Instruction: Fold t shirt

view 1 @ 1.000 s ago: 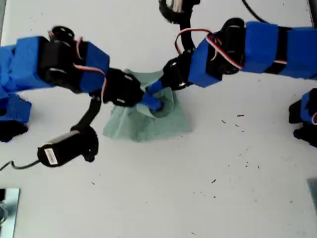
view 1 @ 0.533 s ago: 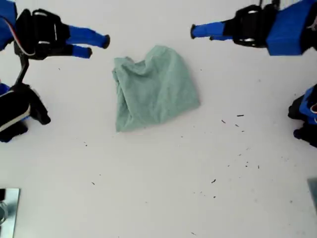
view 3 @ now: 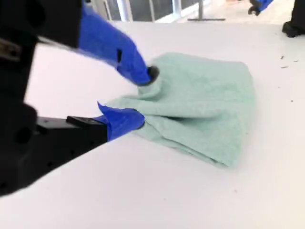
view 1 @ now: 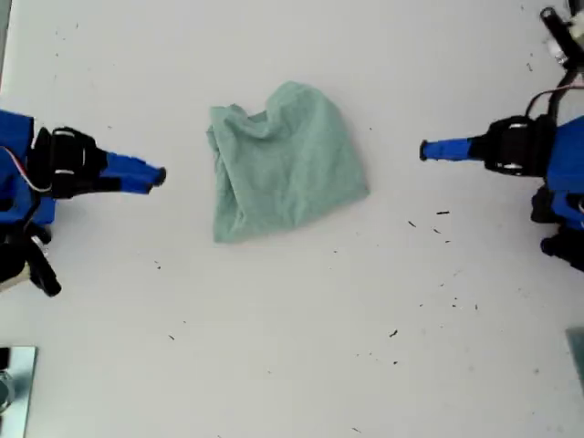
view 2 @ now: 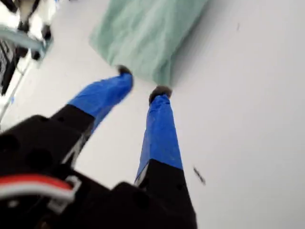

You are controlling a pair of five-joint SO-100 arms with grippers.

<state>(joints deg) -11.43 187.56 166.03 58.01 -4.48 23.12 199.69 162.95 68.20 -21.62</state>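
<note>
Seen in the exterior view, the t shirt (view 1: 287,164) lies three o'clock of my empty, parted second gripper (view 1: 155,175), nine o'clock of my equally parted first gripper (view 1: 427,151).

Bright, even light with soft shadows; both wrist pictures smeared.

The white bench (view 1: 301,347) is washed pale in the exterior view, with only a faint shadow hugging the t shirt (view 1: 283,164) along its lower edge. In the first wrist view everything is blurred, the cloth most of all. In the second wrist view the near blue fingers (view 3: 121,121) blur, and beyond the t shirt daylight glares.
</note>
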